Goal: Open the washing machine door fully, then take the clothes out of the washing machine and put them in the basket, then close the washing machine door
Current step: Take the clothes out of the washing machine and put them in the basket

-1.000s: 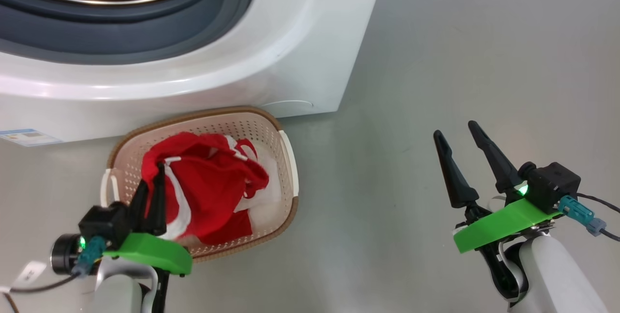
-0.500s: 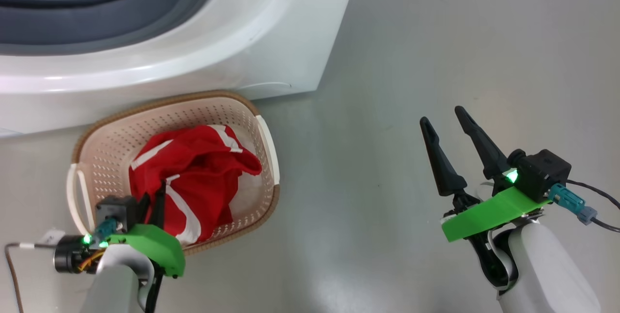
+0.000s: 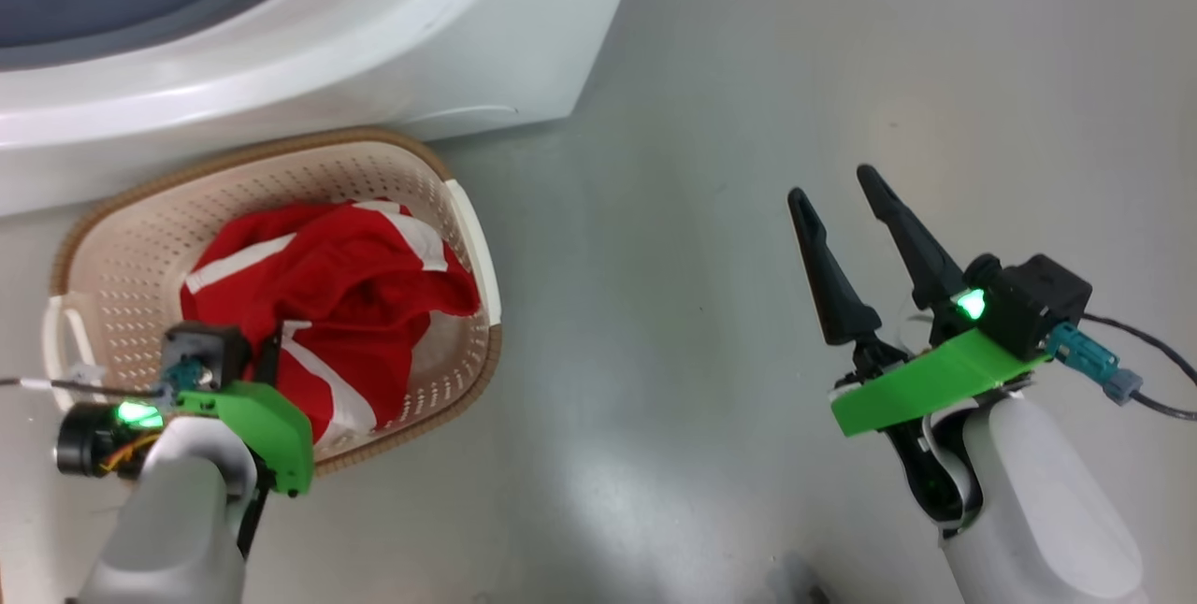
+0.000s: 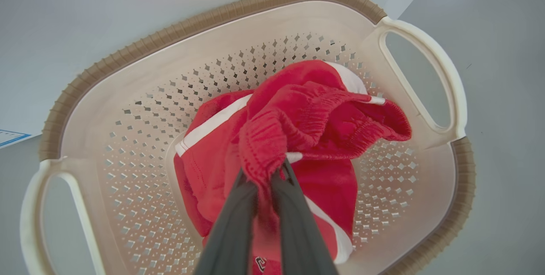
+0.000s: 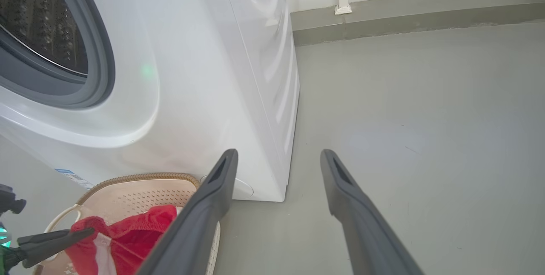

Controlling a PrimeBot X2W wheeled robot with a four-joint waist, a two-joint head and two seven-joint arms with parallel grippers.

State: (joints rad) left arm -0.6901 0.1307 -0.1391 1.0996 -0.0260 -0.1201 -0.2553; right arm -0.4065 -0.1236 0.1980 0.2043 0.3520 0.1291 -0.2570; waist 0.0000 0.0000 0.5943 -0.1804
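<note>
The cream basket [image 3: 470,228] with its brown rim stands on the floor against the front of the white washing machine [image 3: 374,43]. The red clothes [image 3: 318,277] with white stripes lie heaped inside it. My left gripper [image 4: 266,177] reaches down into the basket [image 4: 191,21] and is shut on a gathered red fold of the clothes [image 4: 315,109]. Over bare floor to the right, my right gripper [image 3: 830,183] stands open and holds nothing. In the right wrist view it [image 5: 277,153] points past the machine [image 5: 191,75], whose steel drum [image 5: 42,32] shows. The door is out of view.
Grey floor [image 3: 673,305] stretches to the right of the machine and basket. A low wall base with a white post [image 5: 342,9] runs along the far side. A blue sticker [image 5: 70,177] sits low on the machine's front.
The head view has shifted, so machine and basket slide up and left. My left gripper stays shut on the clothes, now lower in the basket. The right gripper stays open.
</note>
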